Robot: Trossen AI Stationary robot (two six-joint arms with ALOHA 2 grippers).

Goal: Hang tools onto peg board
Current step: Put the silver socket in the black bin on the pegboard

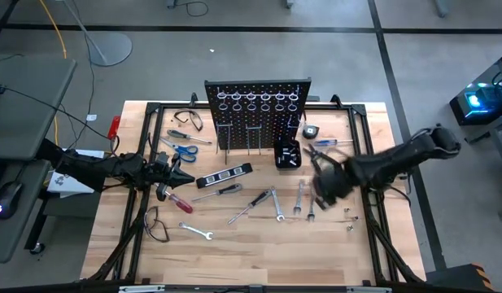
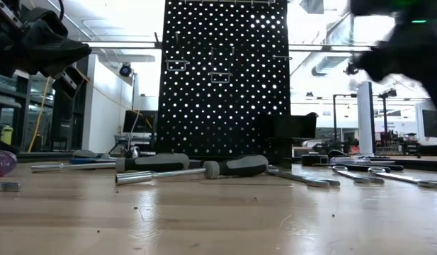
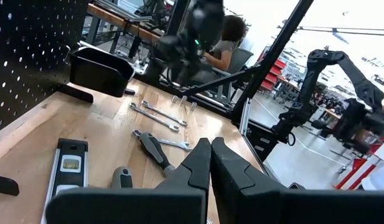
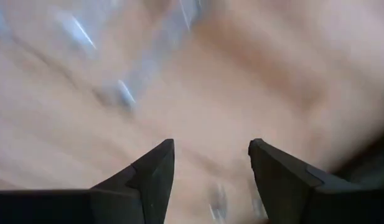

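The black peg board stands upright at the table's far middle, with a row of silver rings near its top. The tools lie flat on the table in front of it: blue-handled scissors, a red-handled screwdriver, three dark-handled screwdrivers and silver wrenches. My right gripper points down, open, with nothing between its fingers. It hovers just right of the middle wrenches. My left gripper is shut and level at the table's left, above the red-handled screwdriver.
A small black box stands at the peg board's right foot. A dark level lies in front of the board, and clear safety glasses lie at the far left and near left. A seated person shows beyond the table's right side.
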